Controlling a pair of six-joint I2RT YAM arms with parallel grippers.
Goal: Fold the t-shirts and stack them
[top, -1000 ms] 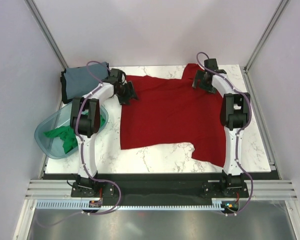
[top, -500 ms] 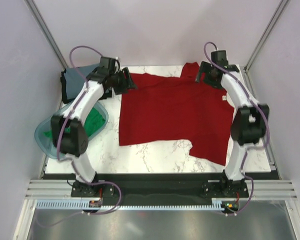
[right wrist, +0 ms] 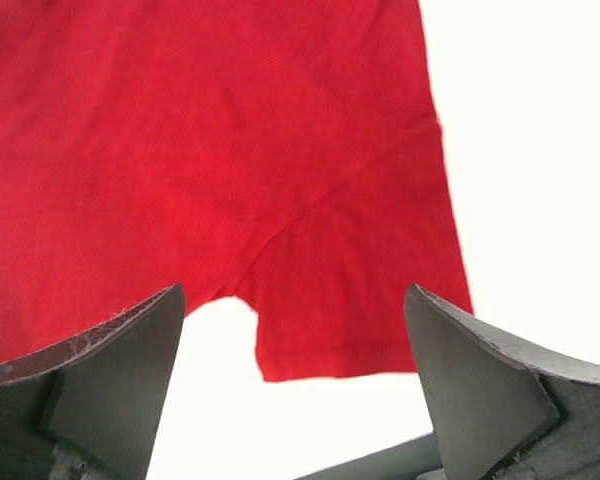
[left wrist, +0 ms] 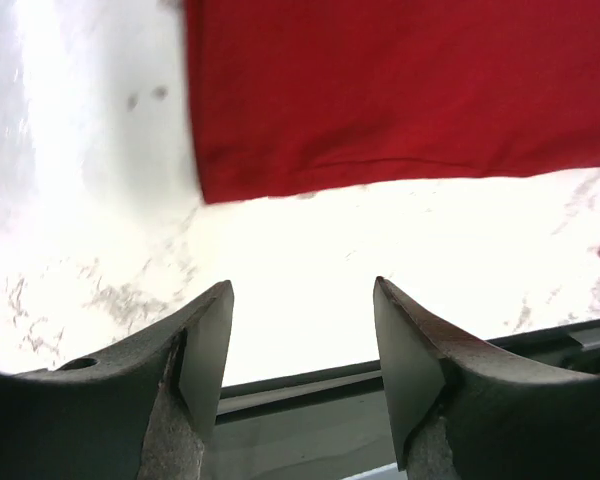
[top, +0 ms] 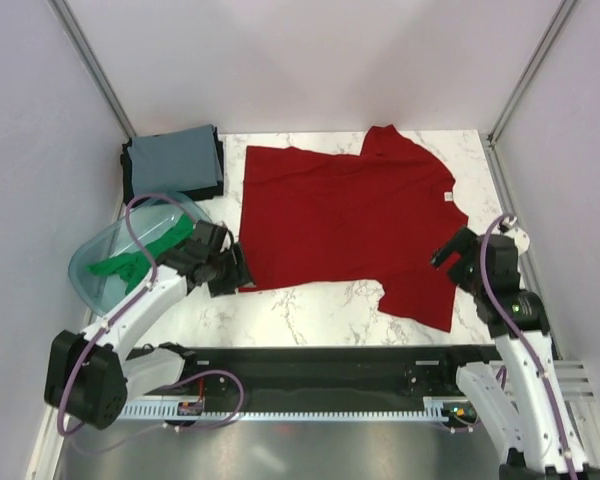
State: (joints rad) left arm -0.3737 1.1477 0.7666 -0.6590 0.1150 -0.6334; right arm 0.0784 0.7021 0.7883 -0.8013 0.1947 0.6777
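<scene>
The dark red t-shirt [top: 345, 220] lies spread flat on the marble table, with a small white neck label [top: 447, 197] at its right edge. My left gripper [top: 235, 272] is open and empty just off the shirt's near-left corner [left wrist: 205, 190]. My right gripper [top: 443, 253] is open and empty over the shirt's near-right sleeve [right wrist: 360, 300]. A bright green shirt [top: 140, 258] lies in the teal basin. Grey-blue and dark folded shirts [top: 175, 162] are stacked at the far left.
The translucent teal plastic basin [top: 90, 262] stands at the left edge, beside my left arm. The table's dark front rail [top: 330, 358] runs along the near side. Frame posts rise at the back corners.
Both arms have drawn back from the shirt's far corners to its near side. The shirt now lies flat and let go, its far edge spread out.
</scene>
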